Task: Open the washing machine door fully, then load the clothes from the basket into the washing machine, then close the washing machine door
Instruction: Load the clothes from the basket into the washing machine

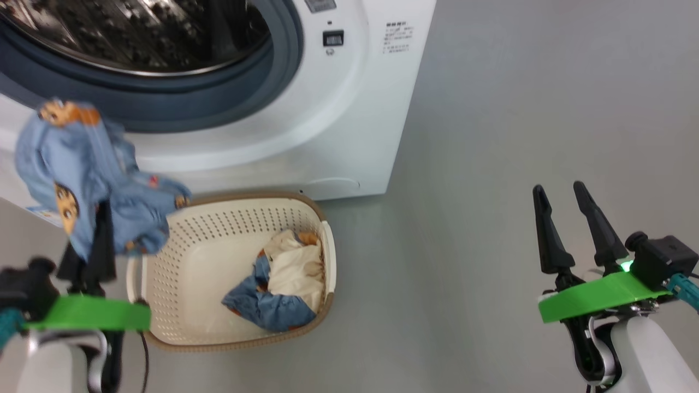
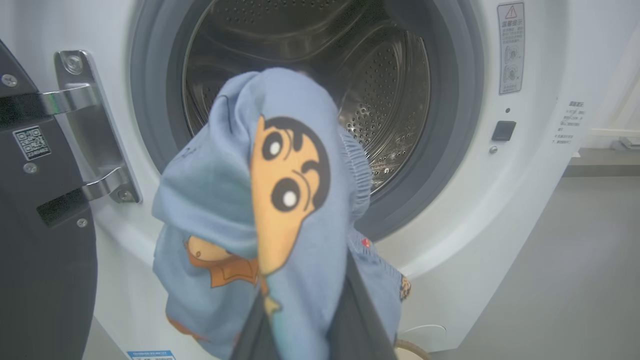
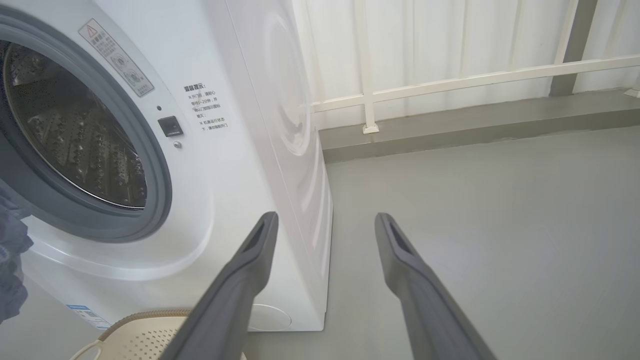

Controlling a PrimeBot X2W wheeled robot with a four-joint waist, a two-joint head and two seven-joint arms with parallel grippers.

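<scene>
- Clothes are in two places: one blue cloth piece [image 1: 82, 164] with orange-brown cartoon faces hangs from my left fingers [image 1: 101, 240]. The rest of the clothes [image 1: 284, 278], blue and cream, lie bunched in the near right corner of the basket [image 1: 207, 234].
- My left fingers are pinched almost together on the blue cloth piece, which drapes over their tips and hides them.
- In the left wrist view the blue cloth piece [image 2: 225, 200] is up in front of the drum [image 2: 390, 100] mouth, with the left fingers [image 2: 350, 320] rising under it.
- I cannot tell whether any of it has crossed the grey gasket [image 2: 450, 150].
- The washing machine [image 1: 338, 109] stands on the far side of the grey floor [image 1: 491, 164], and its drum [image 1: 136, 33] is exposed.
- The washing machine door [image 2: 45, 250] is swung out to the left on its steel hinge [image 2: 90, 125], with its dark inner face toward my left wrist camera.
- The basket sits on the floor just in front of the machine, below the opening. The held piece hangs over its left rim.
- My right fingers [image 1: 546, 221] are spread wide and hold nothing, out over bare floor well to the right of the basket.
- In the right wrist view the right fingers [image 3: 255, 250] point past the machine's right front corner [image 3: 320, 225], with the basket rim [image 3: 145, 315] at the lower left.
- A pale railing [image 3: 450, 82] runs along the far wall.
</scene>
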